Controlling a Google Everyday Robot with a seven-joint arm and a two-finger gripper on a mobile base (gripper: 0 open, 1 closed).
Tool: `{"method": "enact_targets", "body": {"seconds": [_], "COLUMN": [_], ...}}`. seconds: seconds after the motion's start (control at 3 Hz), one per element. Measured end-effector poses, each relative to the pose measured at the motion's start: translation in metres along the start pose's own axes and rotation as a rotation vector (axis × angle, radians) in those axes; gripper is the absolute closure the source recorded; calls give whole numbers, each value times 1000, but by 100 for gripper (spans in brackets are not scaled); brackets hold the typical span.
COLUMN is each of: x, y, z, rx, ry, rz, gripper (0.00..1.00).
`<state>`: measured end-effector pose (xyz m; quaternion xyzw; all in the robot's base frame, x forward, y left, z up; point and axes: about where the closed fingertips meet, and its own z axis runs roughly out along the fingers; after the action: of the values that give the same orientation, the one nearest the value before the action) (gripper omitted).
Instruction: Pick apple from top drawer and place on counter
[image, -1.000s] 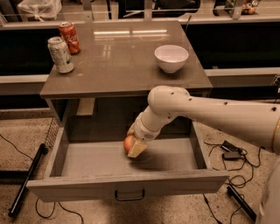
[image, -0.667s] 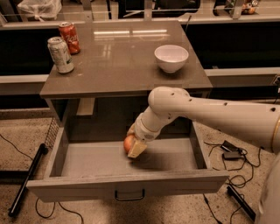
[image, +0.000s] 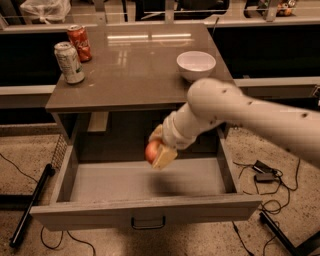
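Note:
My gripper (image: 156, 150) is shut on the red-orange apple (image: 151, 152) and holds it in the air above the open top drawer (image: 145, 212), near its middle. The tan fingers (image: 165, 156) clamp the apple from both sides. The white arm reaches in from the right. The drawer is pulled out, with a small dark handle on its front panel, and its floor under the apple is bare. The glossy grey-brown counter (image: 135, 70) lies above and behind the gripper.
On the counter stand a white bowl (image: 196, 65) at the right, a silver can (image: 69, 62) and a red soda can (image: 80, 43) at the left. Cables and a power brick (image: 264, 176) lie on the floor to the right. A dark bar (image: 30, 205) lies at the left.
The gripper has risen from the drawer floor with the apple in it and now holds it higher, above the drawer. Cans and bowl have not moved.

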<state>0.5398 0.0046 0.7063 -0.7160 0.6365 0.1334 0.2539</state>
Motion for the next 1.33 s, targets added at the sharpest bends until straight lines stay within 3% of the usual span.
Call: {"method": "enact_targets", "body": {"seconds": [0.33, 0.67, 1.0, 1.33], "x": [-33, -57, -86, -104], "y": [-10, -35, -70, -96], "z": [-77, -131, -144, -127], "rx": [57, 63, -1, -127], "ry": [9, 55, 100, 95], "rz": [-56, -98, -141, -149], "gripper": [100, 100, 100, 100]}}
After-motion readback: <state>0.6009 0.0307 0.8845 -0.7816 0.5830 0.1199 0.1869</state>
